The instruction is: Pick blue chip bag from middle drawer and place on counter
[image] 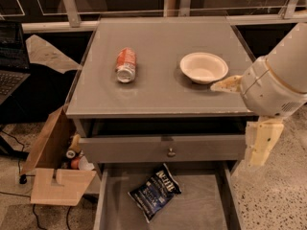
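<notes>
The blue chip bag (154, 191) lies flat on the floor of the open middle drawer (201, 210), left of its centre, with white lettering facing up. The counter (163, 87) carries an orange soda can and a white bowl. My gripper (236, 123) hangs at the cabinet's right front corner, above the drawer's right side and up and to the right of the bag. Its two cream fingers (261, 143) stand wide apart and hold nothing. The big white wrist hides the counter's right front corner.
An orange soda can (126, 64) lies on its side on the counter's left. A white bowl (203, 67) stands at the right, close to my upper finger. The slightly pulled-out drawer front with a knob (170, 152) sits above the open drawer. A cardboard box (53, 169) stands on the floor at the left.
</notes>
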Available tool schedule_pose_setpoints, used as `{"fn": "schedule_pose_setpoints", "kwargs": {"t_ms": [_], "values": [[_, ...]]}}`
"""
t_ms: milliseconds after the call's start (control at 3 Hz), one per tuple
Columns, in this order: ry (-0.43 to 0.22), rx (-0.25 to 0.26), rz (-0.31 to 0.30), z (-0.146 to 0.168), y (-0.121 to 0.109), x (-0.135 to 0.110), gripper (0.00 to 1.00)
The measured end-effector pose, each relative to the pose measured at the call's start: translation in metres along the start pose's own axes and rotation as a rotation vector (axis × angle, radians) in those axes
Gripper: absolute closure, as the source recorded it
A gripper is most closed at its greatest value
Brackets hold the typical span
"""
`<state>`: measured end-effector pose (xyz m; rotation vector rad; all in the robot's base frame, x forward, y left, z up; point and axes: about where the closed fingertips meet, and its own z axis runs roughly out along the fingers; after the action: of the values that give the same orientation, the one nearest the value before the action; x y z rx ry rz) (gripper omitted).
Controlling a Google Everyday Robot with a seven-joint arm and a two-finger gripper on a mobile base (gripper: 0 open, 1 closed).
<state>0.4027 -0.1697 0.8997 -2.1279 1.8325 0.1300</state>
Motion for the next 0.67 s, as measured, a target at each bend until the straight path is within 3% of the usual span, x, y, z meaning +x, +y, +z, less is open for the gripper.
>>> {"fn": "schedule_pose_setpoints", "kwargs": {"t_ms": [333,667], "values": [[-0.029,-0.031,-0.025,0.048,0.021,-0.009,0.0],[-0.043,-0.009,0.008,0.092,0.045,-0.013,0.0]]}}
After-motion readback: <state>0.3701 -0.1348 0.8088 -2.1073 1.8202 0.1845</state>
